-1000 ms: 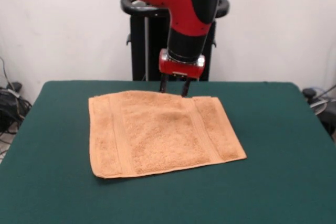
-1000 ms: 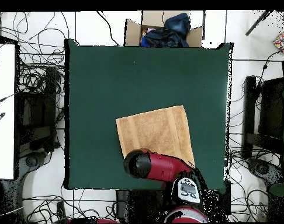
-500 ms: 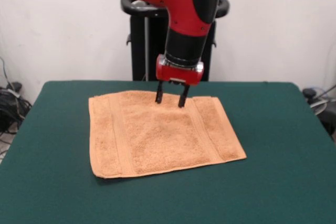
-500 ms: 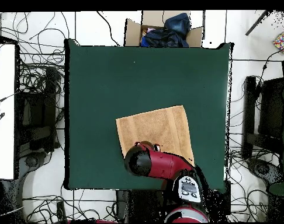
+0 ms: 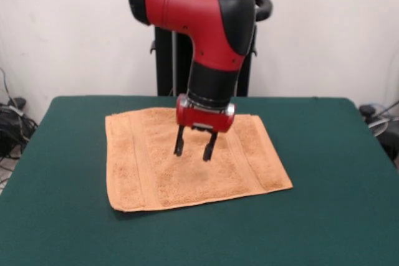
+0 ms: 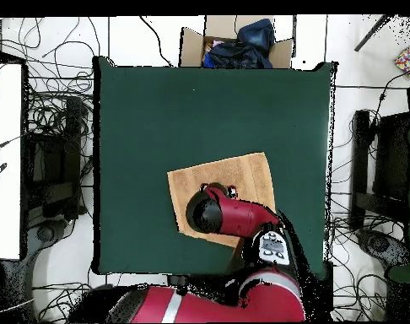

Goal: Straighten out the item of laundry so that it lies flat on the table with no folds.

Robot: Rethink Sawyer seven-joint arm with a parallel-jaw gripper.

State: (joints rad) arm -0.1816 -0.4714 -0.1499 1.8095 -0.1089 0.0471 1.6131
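now peach towel (image 5: 187, 166) flat, unfolded

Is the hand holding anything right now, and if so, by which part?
Nothing is held. The hand is open and empty above the middle of the towel, which lies spread on the table.

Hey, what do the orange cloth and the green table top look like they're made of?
The peach-orange square towel looks like terry cloth: a nubby, looped pile with flatter woven bands near two opposite edges. The dark green table top looks like felt or a similar matte fabric covering, with no shine or grain, though the material can't be told for certain.
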